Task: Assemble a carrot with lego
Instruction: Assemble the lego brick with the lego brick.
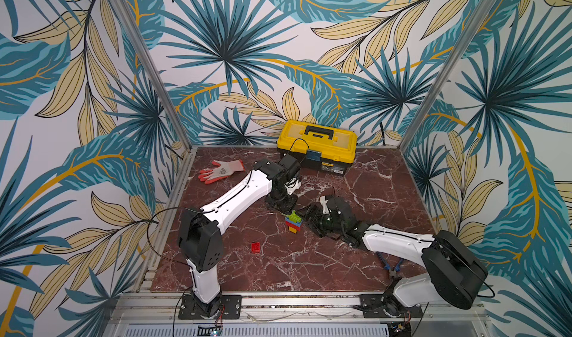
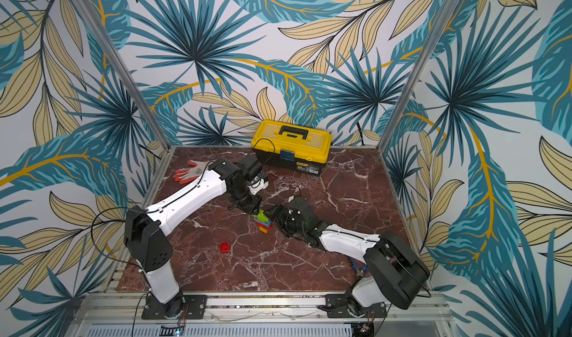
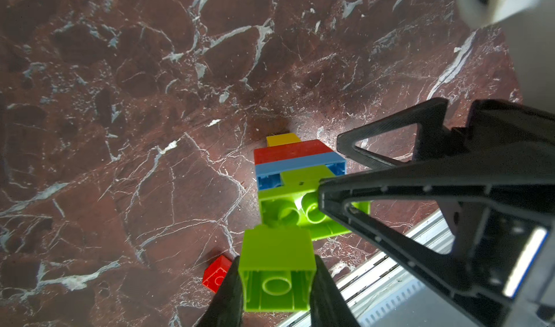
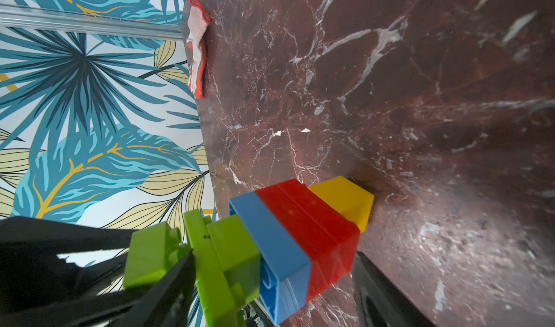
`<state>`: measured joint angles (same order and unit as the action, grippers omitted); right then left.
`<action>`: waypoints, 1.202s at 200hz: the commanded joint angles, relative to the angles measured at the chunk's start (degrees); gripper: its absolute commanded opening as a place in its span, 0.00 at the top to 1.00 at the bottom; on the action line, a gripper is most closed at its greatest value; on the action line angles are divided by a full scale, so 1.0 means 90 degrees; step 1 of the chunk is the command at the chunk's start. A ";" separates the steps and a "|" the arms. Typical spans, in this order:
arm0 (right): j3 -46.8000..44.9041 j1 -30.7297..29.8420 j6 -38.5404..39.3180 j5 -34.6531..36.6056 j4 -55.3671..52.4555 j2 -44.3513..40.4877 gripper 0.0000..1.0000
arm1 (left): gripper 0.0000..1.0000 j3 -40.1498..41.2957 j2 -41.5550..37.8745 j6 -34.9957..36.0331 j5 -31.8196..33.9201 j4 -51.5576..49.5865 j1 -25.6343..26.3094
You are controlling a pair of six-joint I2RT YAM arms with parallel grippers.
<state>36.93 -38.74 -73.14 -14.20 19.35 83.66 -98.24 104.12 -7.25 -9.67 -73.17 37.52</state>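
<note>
Red-brown marbled tabletop [image 1: 309, 267] in a leaf-papered booth, with a brick carrot stood up between two arms.

The carrot [image 1: 292, 223], a tapered stack of studded plastic bricks, is seen upright at mid-tabletop, its yellow tip down on the marble, with red layers, then a blue one, then lime-green bricks on top. A lime-green square brick [image 3: 277, 268] is clamped in the left end effector [image 3: 277, 276] just above that green top; contact cannot be told. The right end effector [image 3: 329, 164] is set with its jaws on either side of the carrot; whether they press on it cannot be told. Only the left wrist view shows the held brick's hollow underside. A small red loose brick [image 1: 255, 247] is seen there and in both top views. A white-and-red work glove [image 4: 196, 49] appears in the right wrist view. The yellow-and-black plastic toolbox [image 1: 317, 145], shown only in both top views, is closed, so its contents are hidden.
</note>
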 commanded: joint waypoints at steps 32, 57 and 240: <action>-0.0206 -0.0061 -0.0096 -0.0085 0.0140 0.0237 0.22 | 0.73 -0.0301 0.0165 0.0005 0.0248 -0.0064 0.0021; -0.0265 -0.0058 -0.0030 -0.0010 0.0038 0.0112 0.22 | 0.73 -0.0344 0.0148 -0.0069 0.0434 -0.0065 0.0021; -0.0500 -0.0021 -0.0007 0.0064 0.0057 0.0165 0.23 | 0.73 -0.0468 0.0550 -0.0745 0.0371 -0.0566 0.0030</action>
<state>34.79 -39.00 -73.52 -14.83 24.16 84.44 -101.54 107.39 -12.58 -7.29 -74.89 37.74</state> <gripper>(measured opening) 0.771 0.332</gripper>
